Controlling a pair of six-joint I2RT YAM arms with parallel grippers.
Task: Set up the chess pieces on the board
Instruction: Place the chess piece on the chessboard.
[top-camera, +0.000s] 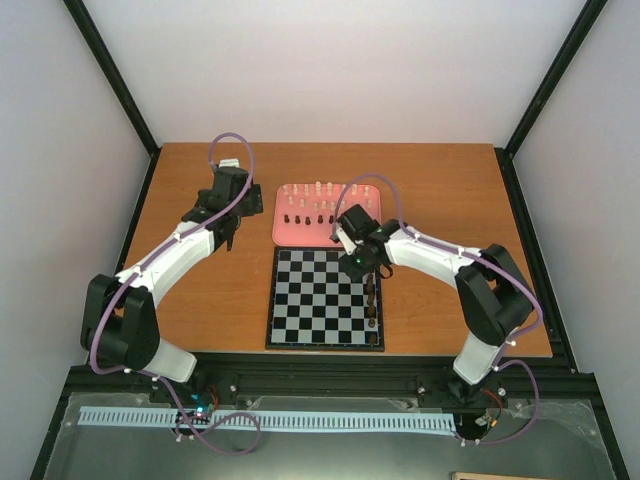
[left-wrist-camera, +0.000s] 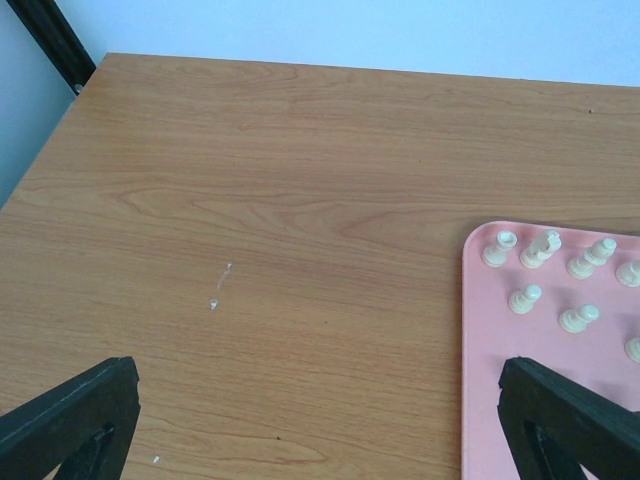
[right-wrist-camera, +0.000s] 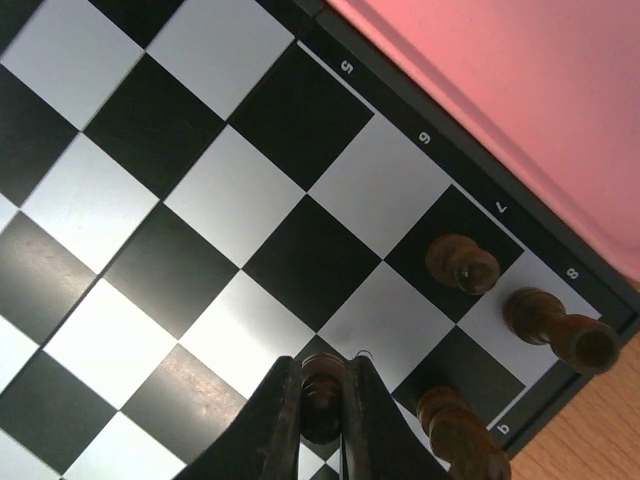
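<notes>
Right gripper (right-wrist-camera: 322, 420) clamped on dark piece (right-wrist-camera: 322, 395), low over board (right-wrist-camera: 230, 195) near its corner; contact with square unclear. Three more dark pieces (right-wrist-camera: 462, 265) stood just beyond and beside its fingers. Left gripper (left-wrist-camera: 318, 410): fingers wide apart, nothing between, above table (left-wrist-camera: 250, 200). Pink tray (left-wrist-camera: 490, 340) with cream pieces (left-wrist-camera: 525, 298) lay ahead, rightward.

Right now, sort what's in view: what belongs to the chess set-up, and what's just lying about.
Job: board; placed dark pieces; held dark piece in the right gripper; cream pieces and spare dark pieces on the pink tray.
Lying about: white specks on the table; slotted strip by the arm bases.
</notes>
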